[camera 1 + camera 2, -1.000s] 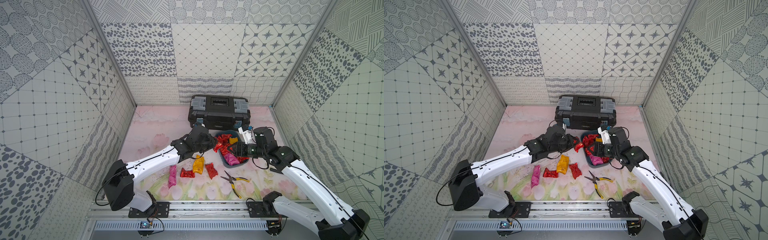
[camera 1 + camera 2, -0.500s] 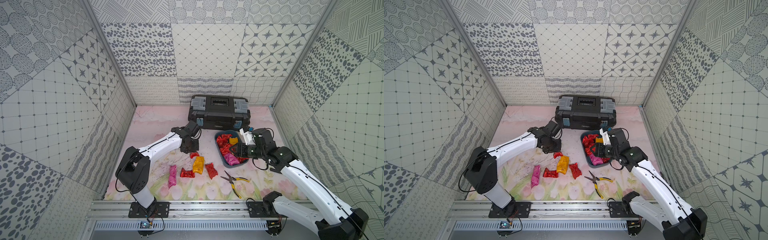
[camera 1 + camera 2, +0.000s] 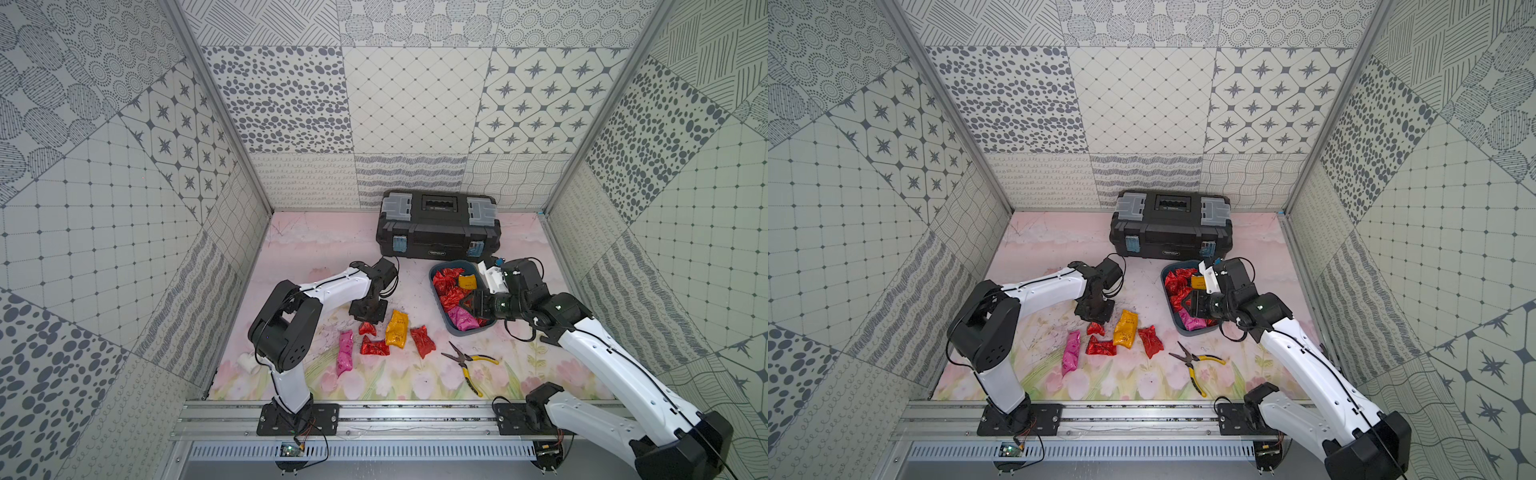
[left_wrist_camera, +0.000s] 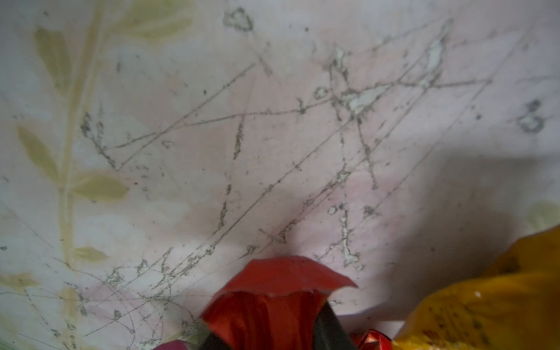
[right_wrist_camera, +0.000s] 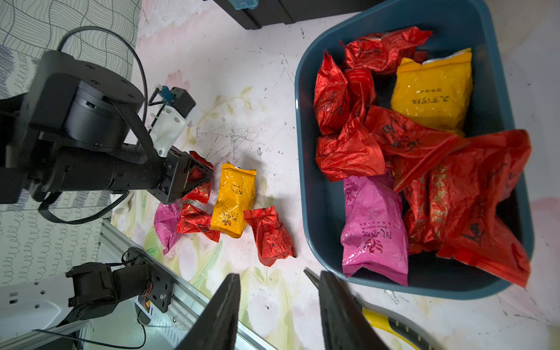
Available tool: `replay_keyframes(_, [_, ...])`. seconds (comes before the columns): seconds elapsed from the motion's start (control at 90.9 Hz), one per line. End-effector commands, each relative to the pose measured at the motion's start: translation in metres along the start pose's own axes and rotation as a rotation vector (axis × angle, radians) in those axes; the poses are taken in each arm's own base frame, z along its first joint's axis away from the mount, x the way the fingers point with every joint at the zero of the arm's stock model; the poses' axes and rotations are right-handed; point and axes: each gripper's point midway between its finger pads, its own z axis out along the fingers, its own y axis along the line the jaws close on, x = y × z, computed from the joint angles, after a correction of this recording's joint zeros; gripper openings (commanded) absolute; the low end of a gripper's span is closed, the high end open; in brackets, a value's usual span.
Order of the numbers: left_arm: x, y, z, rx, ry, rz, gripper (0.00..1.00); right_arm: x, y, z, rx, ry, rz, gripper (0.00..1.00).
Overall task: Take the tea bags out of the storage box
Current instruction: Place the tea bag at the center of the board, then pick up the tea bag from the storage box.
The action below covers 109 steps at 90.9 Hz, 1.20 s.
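The left gripper (image 3: 367, 319) points straight down at the floral tabletop (image 3: 316, 249), with its tips at a small red tea bag (image 3: 367, 328). In the left wrist view that red foil sits between the two dark fingers (image 4: 328, 330). The jaws stand somewhat apart, and I cannot tell whether they pinch it. Just beside it four loose tea bags lie on the table: a yellow-orange tea bag (image 3: 397, 329), two red ones (image 3: 375, 347) and a pink tea bag (image 3: 345, 359).

The right gripper (image 5: 278, 306) is spread open and holds nothing; in both top views it shows over the storage box (image 5: 304, 197). The box stands on the table's right side, just in front of the black toolbox (image 3: 438, 232), and it holds a heap of red sachets (image 5: 348, 151), a yellow-orange sachet (image 5: 433, 91) and a pink sachet (image 5: 375, 230). Yellow-handled pliers (image 3: 469, 363) lie near its front.
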Motion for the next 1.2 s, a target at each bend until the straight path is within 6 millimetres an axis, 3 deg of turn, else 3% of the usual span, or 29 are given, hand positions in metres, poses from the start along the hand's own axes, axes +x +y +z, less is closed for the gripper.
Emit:
replay_keyframes(0.0, [0.002,0.003,-0.003,0.000,0.017,0.041,0.45,-0.002,-0.005,-0.002,0.020,-0.024,-0.010,0.47])
replay_keyframes(0.099, [-0.010,0.000,-0.027,0.026,-0.043,0.028,0.56,-0.002,-0.009,-0.005,0.043,-0.028,-0.020,0.47])
replay_keyframes(0.242, [-0.031,-0.011,-0.082,0.135,-0.232,-0.043,0.70,-0.006,-0.033,-0.008,0.178,-0.053,-0.023,0.48])
replay_keyframes(0.341, [-0.041,-0.017,-0.122,0.243,-0.368,-0.150,0.74,-0.012,-0.043,-0.006,0.240,-0.069,0.003,0.51])
replay_keyframes(0.429, [-0.045,-0.020,-0.143,0.341,-0.453,-0.273,0.75,-0.012,-0.044,0.008,0.242,-0.034,0.015,0.51])
replay_keyframes(0.55, [-0.042,-0.026,-0.151,0.493,-0.503,-0.472,0.73,-0.012,-0.041,0.027,0.224,0.025,0.029,0.51])
replay_keyframes(0.671, [-0.036,-0.030,-0.155,0.592,-0.521,-0.595,0.71,-0.003,-0.054,0.037,0.283,0.093,0.041,0.51])
replay_keyframes(0.902, [-0.025,-0.066,-0.151,0.640,-0.482,-0.579,0.70,0.019,-0.071,0.058,0.347,0.283,-0.043,0.51])
replay_keyframes(1.189, [-0.022,-0.126,-0.130,0.677,-0.406,-0.514,0.70,0.017,-0.083,0.086,0.399,0.359,-0.151,0.50])
